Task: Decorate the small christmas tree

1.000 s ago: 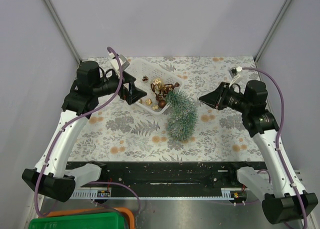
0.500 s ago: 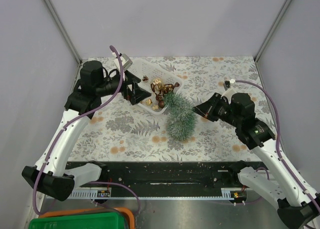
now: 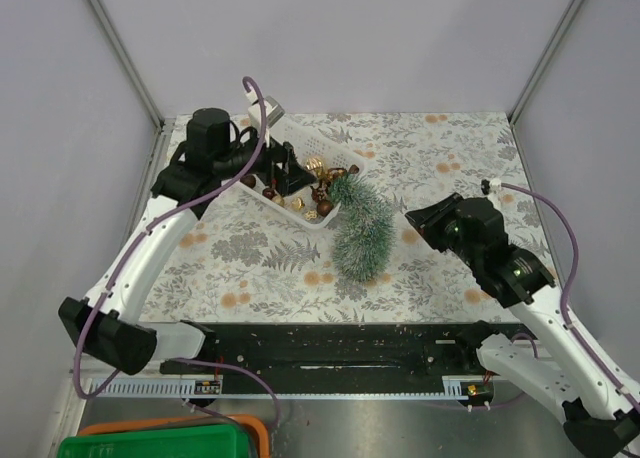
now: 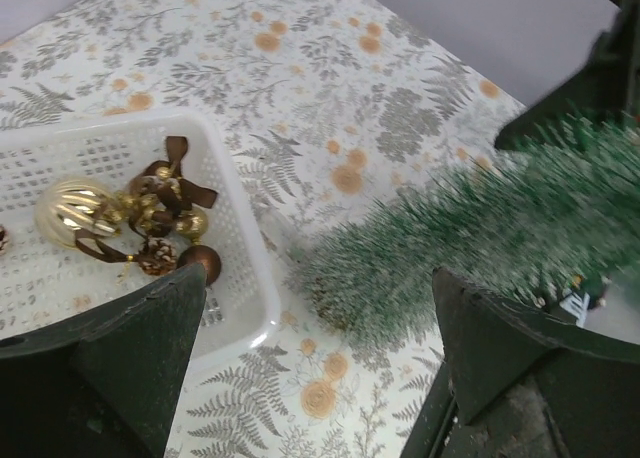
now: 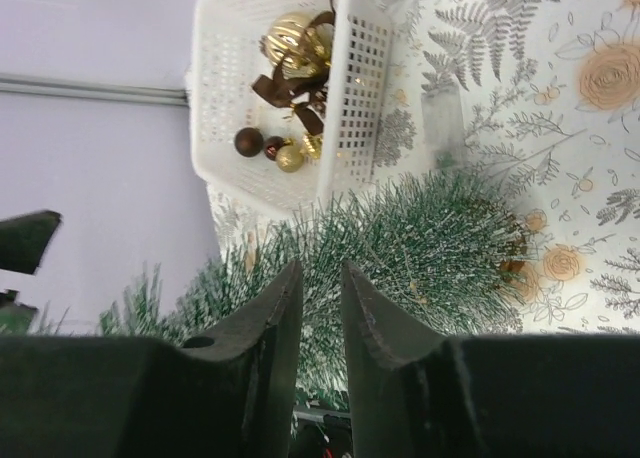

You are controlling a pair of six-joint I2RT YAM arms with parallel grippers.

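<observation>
The small christmas tree (image 3: 360, 228) lies on its side on the leaf-print cloth, its tip by the white basket (image 3: 320, 138) and its wide end toward me. My left gripper (image 3: 288, 178) hangs wide open over the basket's near side, holding nothing. In the left wrist view the left gripper (image 4: 320, 318) frames the basket corner (image 4: 235, 228) and the tree (image 4: 460, 238). My right gripper (image 3: 412, 216) points at the tree's right flank. In the right wrist view the right gripper (image 5: 320, 273) has its jaws a narrow gap apart, empty, with the tree (image 5: 430, 238) just beyond the tips.
The basket (image 5: 360, 88) holds a gold ball (image 4: 70, 210), brown bows, small brown and gold balls and a pine cone (image 4: 155, 258). Grey walls close in the table on three sides. A green bin (image 3: 150, 443) sits below the table's near left corner.
My left arm has swung right and now sits over the basket. My right arm dropped toward the tree's flank, its jaws nearly shut and then parted a little. The tree has not moved.
</observation>
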